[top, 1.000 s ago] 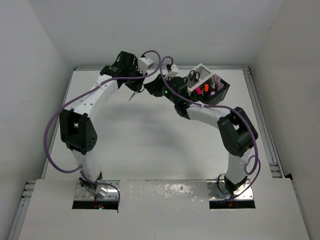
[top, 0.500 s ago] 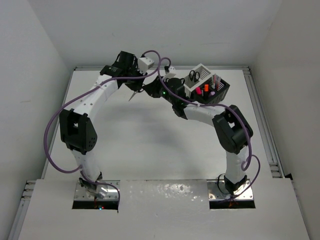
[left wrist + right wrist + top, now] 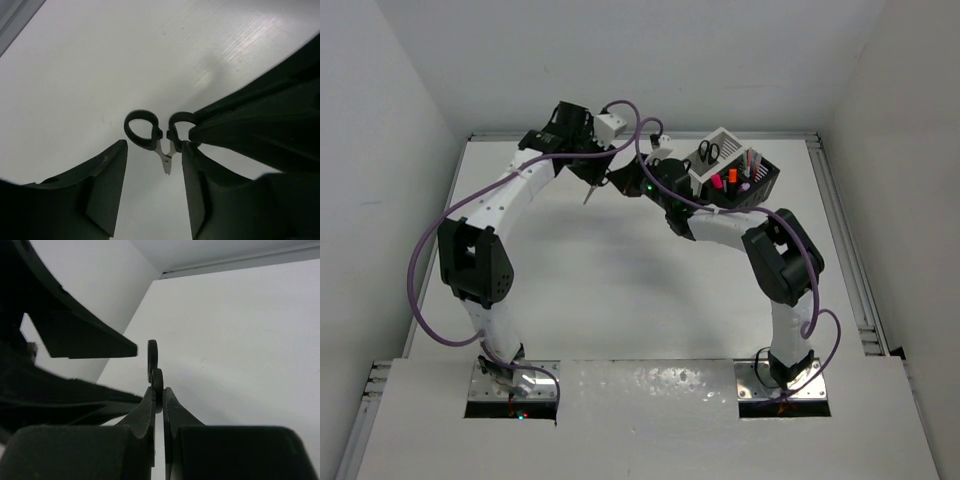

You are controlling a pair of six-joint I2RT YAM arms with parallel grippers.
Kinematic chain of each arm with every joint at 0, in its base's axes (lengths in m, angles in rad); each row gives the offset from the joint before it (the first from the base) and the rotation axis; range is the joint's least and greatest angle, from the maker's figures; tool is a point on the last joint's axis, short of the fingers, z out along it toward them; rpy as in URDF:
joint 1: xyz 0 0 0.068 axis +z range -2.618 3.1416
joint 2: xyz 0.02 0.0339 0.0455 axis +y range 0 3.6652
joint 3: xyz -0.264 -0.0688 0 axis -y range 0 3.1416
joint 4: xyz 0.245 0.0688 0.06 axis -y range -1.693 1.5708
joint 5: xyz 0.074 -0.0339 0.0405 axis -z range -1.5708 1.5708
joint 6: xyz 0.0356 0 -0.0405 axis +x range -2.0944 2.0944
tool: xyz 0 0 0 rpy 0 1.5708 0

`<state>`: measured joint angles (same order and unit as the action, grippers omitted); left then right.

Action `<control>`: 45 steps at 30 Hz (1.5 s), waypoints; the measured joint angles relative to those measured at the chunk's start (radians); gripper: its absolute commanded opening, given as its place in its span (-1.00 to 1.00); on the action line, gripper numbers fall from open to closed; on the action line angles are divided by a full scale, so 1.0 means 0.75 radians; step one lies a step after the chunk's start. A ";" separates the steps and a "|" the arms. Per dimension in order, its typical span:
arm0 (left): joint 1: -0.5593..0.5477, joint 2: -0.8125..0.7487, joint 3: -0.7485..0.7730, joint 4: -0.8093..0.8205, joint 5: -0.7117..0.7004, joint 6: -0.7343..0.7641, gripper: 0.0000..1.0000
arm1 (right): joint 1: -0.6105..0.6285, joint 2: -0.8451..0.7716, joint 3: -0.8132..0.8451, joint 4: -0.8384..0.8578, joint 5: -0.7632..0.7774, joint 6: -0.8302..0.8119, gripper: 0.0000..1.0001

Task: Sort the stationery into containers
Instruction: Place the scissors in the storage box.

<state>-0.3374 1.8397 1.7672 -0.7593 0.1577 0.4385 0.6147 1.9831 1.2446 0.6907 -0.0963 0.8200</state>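
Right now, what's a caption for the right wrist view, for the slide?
Right gripper shut on one handle ring of the black-handled scissors, white table behind.

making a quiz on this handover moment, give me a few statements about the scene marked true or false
1. The right claw is shut on a ring handle of the scissors. True.
2. The left claw is clamped tight on the scissors. False: its jaws stand open, with the scissors between them.
3. The white organiser box is empty. False: a second pair of scissors sits in it.
4. The black organiser box holds orange and pink highlighters. True.
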 measured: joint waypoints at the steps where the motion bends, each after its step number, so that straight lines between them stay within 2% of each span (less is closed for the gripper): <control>1: 0.005 0.000 0.001 -0.004 0.008 -0.004 0.24 | -0.006 -0.004 -0.016 0.002 0.008 -0.005 -1.00; 2: 0.004 -0.001 0.002 -0.019 0.024 -0.002 0.32 | -0.016 -0.005 -0.031 0.007 0.013 -0.011 -1.00; 5: -0.012 -0.001 0.030 -0.096 0.050 -0.003 0.37 | -0.042 -0.028 -0.079 0.016 0.016 -0.025 -1.00; 6: -0.014 -0.001 0.055 -0.130 0.056 -0.002 0.99 | -0.053 -0.041 -0.098 0.016 0.013 -0.030 -1.00; 10: -0.012 -0.013 0.166 -0.207 0.071 0.007 0.99 | -0.149 -0.136 -0.194 0.017 0.004 -0.055 -1.00; 13: 0.008 -0.067 0.174 -0.217 0.072 0.002 0.99 | -0.221 -0.219 -0.226 -0.011 -0.002 -0.123 -1.00; 18: 0.069 -0.183 0.077 -0.192 -0.002 -0.019 0.99 | -0.332 -0.413 -0.232 -0.097 0.011 -0.350 -1.00; 22: 0.103 -0.192 0.005 -0.186 -0.069 -0.037 0.99 | -0.427 -0.503 -0.195 -0.154 0.045 -0.533 -1.00; 29: 0.113 -0.192 -0.039 -0.185 -0.099 -0.039 0.99 | -0.560 -0.464 -0.155 -0.221 0.111 -0.700 -1.00; 41: 0.118 -0.192 -0.061 -0.169 -0.121 -0.039 0.99 | -0.561 -0.269 -0.197 -0.251 0.132 -0.746 -1.00; 43: 0.119 -0.192 -0.063 -0.168 -0.123 -0.039 0.99 | -0.561 -0.265 -0.214 -0.250 0.133 -0.751 -0.76; 44: 0.120 -0.192 -0.063 -0.167 -0.124 -0.039 0.99 | -0.561 -0.265 -0.218 -0.250 0.133 -0.753 -0.50; 45: 0.120 -0.192 -0.063 -0.166 -0.126 -0.039 0.99 | -0.561 -0.265 -0.218 -0.252 0.133 -0.752 -0.37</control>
<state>-0.2478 1.6958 1.7203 -0.8837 0.0635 0.4095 0.1940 1.7844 1.0809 0.5018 0.0036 0.2562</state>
